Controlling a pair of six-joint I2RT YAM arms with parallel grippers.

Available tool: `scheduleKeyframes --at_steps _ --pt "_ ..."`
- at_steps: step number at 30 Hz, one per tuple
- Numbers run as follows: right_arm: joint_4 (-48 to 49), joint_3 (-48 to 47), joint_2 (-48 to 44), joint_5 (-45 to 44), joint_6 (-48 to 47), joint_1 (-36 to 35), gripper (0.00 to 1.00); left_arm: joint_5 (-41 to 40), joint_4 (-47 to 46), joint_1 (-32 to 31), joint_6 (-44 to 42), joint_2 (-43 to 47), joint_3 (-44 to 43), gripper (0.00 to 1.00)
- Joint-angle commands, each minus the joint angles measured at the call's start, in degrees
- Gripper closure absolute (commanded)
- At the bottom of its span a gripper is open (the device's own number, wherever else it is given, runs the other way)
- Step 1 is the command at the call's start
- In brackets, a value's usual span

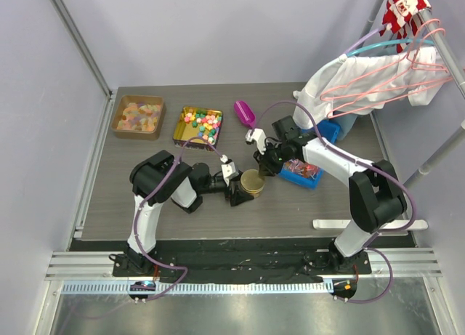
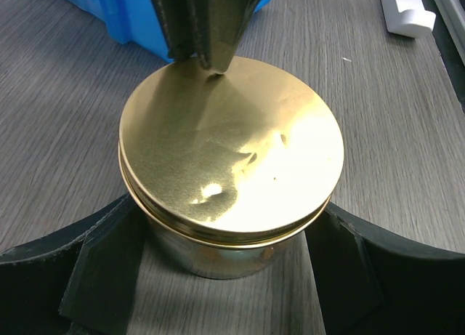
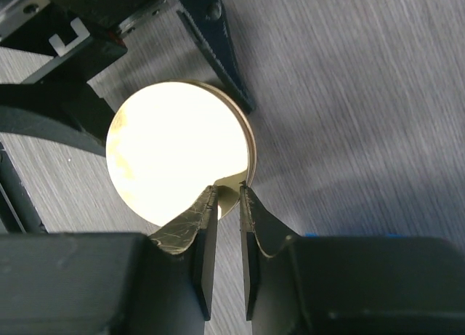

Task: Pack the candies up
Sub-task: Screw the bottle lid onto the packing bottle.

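Orange, yellow and pale candies (image 1: 138, 117) lie piled in the brown tray (image 1: 136, 136) at far left.

Grey wood-grain table (image 1: 109, 197). Centre: gold tin (image 1: 252, 182), mirror-bright lid (image 2: 232, 146). At 10 o'clock, orange, yellow and whitish candies (image 1: 138, 117) in a brown tray (image 1: 138, 136); at 11 o'clock, multicoloured sweets (image 1: 202, 123) in a gold tray (image 1: 192, 141); at 12 o'clock, magenta scoop (image 1: 245, 112); at 3 o'clock, blue box (image 1: 309, 182).

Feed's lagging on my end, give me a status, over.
Left fingers clasp gold tin. Right fingers touch its lid at the edge. Candies in far-left tray. Nothing blocking the lid.
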State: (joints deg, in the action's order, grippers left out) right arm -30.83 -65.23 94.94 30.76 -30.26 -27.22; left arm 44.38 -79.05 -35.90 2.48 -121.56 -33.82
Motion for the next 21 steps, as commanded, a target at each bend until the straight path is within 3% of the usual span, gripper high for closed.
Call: scheduleKeyframes --at_steps 1,10,21 --pt "-6.08 2.3 -2.47 -0.44 -1.2 -0.38 0.77 -1.05 -8.49 -0.14 1.03 -1.23 -0.54 0.22" --pt "-6.08 -3.76 -6.78 -0.8 -1.12 -0.81 0.78 -0.79 -8.41 -0.14 0.95 -1.31 -0.63 0.23" --pt "-1.26 -2.62 -0.64 -0.01 1.51 -6.0 0.78 -0.61 -8.41 -0.14 0.86 -1.4 -0.63 0.23"
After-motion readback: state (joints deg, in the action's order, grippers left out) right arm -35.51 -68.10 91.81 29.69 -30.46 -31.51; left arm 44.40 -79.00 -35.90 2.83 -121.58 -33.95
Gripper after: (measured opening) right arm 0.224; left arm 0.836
